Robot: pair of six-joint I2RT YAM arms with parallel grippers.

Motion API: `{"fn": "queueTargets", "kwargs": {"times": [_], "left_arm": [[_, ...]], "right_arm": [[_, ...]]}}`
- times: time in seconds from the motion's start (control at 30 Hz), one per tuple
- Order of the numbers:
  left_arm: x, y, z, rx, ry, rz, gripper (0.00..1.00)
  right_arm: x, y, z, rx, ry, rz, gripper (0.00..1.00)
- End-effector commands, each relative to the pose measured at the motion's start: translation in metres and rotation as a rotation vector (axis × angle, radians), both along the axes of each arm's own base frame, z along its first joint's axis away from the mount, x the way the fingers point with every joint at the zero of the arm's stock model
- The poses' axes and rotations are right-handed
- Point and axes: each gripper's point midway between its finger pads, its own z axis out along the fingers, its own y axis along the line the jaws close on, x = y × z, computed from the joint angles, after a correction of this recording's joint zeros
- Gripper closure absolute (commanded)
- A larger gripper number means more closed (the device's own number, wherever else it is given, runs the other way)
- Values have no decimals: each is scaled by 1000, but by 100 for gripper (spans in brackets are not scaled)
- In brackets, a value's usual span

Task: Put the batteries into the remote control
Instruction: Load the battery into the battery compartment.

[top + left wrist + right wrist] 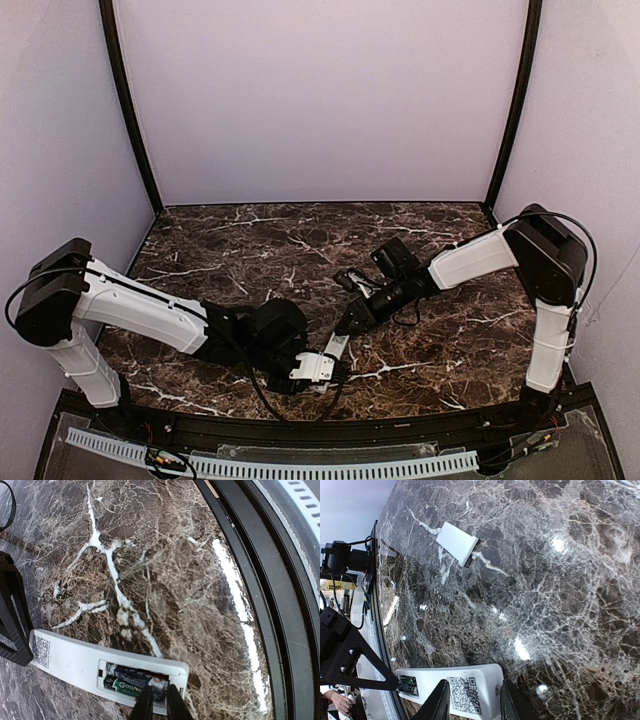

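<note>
The white remote control (70,657) lies back up on the marble table, its battery compartment open. Two batteries (130,680) sit in it: a green-labelled one low in its slot, and a dark one slanting with its silver end raised. My left gripper (160,700) is at that end, its dark fingers closed narrowly around the raised battery tip. My right gripper (472,702) grips the remote's other end (470,680), one finger beyond the short end and the other across the remote on the far side of the QR sticker. In the top view the remote (337,346) lies between the two grippers.
A white battery cover (456,542) lies loose on the marble farther out. The table's black front rail (260,580) runs close beside the remote. Purple walls enclose the back and both sides.
</note>
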Motion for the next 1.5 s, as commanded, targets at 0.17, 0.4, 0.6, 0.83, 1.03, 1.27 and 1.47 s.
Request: {"fn": "queueTargets", "kwargs": {"times": [0.17,0.4,0.6,0.83,1.03,1.27,1.47], "left_arm": [[4,-12,7,-21,-19,-1,88],[6,-12,2,-8,-24,9,92],[8,-11,-6,20,-9,22,95],[13,-8,-12,53,10,51,96],[17,4,-20,112,9,82,96],[21,17,-32,193,16,135,96],[27,18,-41,240,13,173,95]], "right_arm": [[-10,3,-4,-2,23,34,67],[-11,3,-4,-3,24,36,68],[-12,3,-5,-3,25,36,68],[-13,2,-7,-6,30,37,68],[-13,2,-7,-6,32,37,68],[-13,2,-9,-10,33,36,69],[-14,1,-9,-11,34,37,69]]}}
